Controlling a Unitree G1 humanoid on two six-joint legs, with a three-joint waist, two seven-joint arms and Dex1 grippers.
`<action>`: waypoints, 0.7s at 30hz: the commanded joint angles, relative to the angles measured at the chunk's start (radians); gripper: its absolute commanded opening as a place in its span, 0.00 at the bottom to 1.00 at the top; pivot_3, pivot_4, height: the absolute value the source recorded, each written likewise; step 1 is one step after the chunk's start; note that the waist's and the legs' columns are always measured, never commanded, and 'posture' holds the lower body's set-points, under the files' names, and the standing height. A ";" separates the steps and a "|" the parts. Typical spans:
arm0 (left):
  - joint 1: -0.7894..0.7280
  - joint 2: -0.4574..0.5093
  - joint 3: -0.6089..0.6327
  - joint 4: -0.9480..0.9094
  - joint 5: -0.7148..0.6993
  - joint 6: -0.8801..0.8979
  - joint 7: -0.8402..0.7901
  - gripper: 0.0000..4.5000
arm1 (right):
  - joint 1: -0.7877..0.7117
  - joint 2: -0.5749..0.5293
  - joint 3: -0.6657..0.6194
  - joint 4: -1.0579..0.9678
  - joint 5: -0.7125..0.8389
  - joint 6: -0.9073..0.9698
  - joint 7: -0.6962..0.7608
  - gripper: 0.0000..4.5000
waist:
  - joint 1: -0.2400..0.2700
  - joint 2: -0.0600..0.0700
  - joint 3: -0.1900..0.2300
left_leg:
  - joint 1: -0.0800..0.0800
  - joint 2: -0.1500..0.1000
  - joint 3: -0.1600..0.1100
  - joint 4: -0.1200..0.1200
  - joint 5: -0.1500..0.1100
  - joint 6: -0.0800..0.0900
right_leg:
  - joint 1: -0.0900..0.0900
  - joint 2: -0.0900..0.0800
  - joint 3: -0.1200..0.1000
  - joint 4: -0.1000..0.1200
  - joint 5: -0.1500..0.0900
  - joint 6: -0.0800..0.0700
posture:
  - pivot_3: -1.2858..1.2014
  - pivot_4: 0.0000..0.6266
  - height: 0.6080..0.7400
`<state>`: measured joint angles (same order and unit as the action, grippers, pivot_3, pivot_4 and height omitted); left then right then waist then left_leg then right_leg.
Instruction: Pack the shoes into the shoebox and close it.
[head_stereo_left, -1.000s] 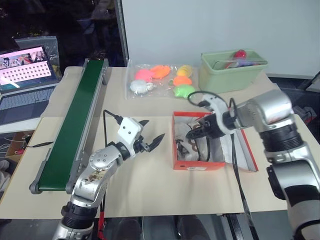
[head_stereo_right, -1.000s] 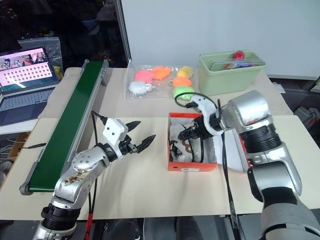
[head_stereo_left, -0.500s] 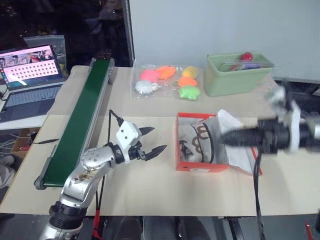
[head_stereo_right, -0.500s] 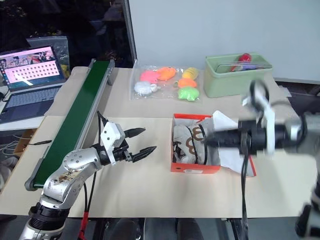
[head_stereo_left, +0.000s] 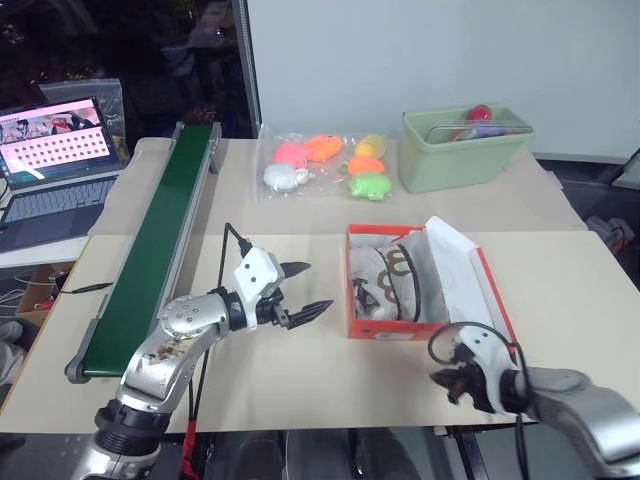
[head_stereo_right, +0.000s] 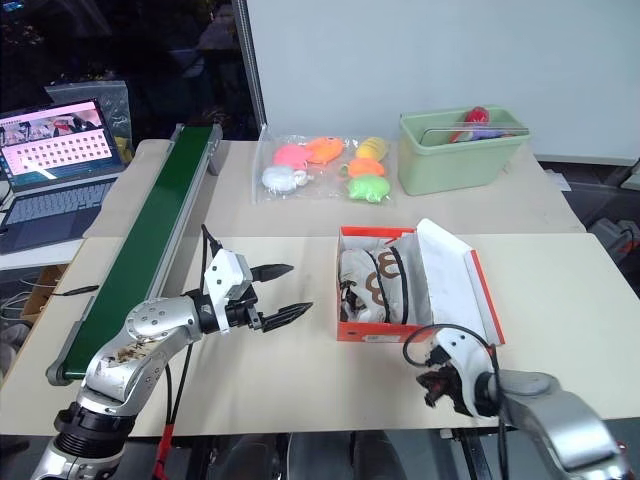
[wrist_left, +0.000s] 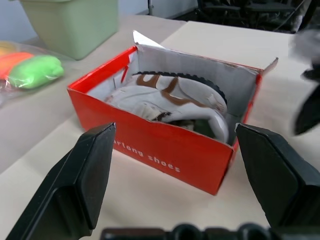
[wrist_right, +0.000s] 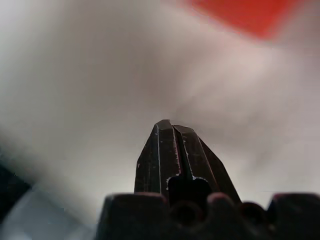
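The orange-red shoebox (head_stereo_left: 385, 328) stands on the table right of centre, its white-lined lid (head_stereo_left: 462, 272) hinged open and leaning to the right. The shoes (head_stereo_left: 383, 280), white with curved brown stripes, lie inside it, also seen in the left wrist view as shoes (wrist_left: 170, 97) behind the box's front wall (wrist_left: 165, 150). My left gripper (head_stereo_left: 318, 285) hovers open just left of the box, pointing at it, with nothing between its fingers. My right gripper (head_stereo_left: 447, 385) is low at the table's front edge, in front of the box, shut and empty; its fingertips (wrist_right: 170, 126) press together.
A green conveyor belt (head_stereo_left: 160, 230) runs along the left side. Plush toys in clear plastic (head_stereo_left: 325, 160) and a pale green bin (head_stereo_left: 465, 145) sit at the back. A laptop (head_stereo_left: 55, 140) stands far left.
My right gripper has left the shoebox, swung down and back to the table's front edge, and shut. The left gripper has stayed about where it was, open.
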<state>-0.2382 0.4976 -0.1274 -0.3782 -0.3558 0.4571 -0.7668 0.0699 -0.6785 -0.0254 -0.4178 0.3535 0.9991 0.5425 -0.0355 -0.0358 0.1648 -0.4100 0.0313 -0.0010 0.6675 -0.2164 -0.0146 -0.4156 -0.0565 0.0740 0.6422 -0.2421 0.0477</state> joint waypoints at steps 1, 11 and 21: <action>-0.010 0.001 0.008 -0.035 -0.005 -0.012 0.003 0.92 | -0.031 0.086 -0.039 0.118 -0.093 -0.076 -0.159 0.02 | -0.003 -0.002 -0.001 | 0.001 0.000 0.000 0.000 0.000 0.000 | 0.001 0.000 0.000 -0.001 0.000 0.000 | 0.52 0.24 0.92; -0.023 0.006 0.017 -0.035 -0.011 -0.001 0.009 0.92 | -0.086 0.317 -0.199 0.379 -0.187 -0.232 -0.494 0.02 | -0.003 -0.012 -0.009 | 0.012 0.000 0.000 0.000 0.000 0.000 | 0.014 -0.001 -0.001 -0.003 0.000 0.000 | 0.52 0.24 0.92; -0.028 0.005 0.019 -0.042 -0.010 0.010 0.025 0.92 | -0.341 0.694 -0.686 0.649 0.284 -0.531 -0.613 0.02 | -0.010 -0.016 -0.013 | 0.017 0.003 -0.001 -0.001 0.000 0.000 | 0.022 0.000 -0.002 -0.012 0.004 -0.001 | 0.52 0.24 0.92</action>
<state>-0.2427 0.5025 -0.1243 -0.3809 -0.3563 0.4646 -0.7501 -0.2560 -0.0019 -0.6411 0.1740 0.5213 0.4799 -0.0828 -0.0452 -0.0515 0.1517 -0.3926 0.0339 -0.0017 0.6652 -0.2167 -0.0146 -0.3927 -0.0569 0.0723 0.6293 -0.2385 0.0464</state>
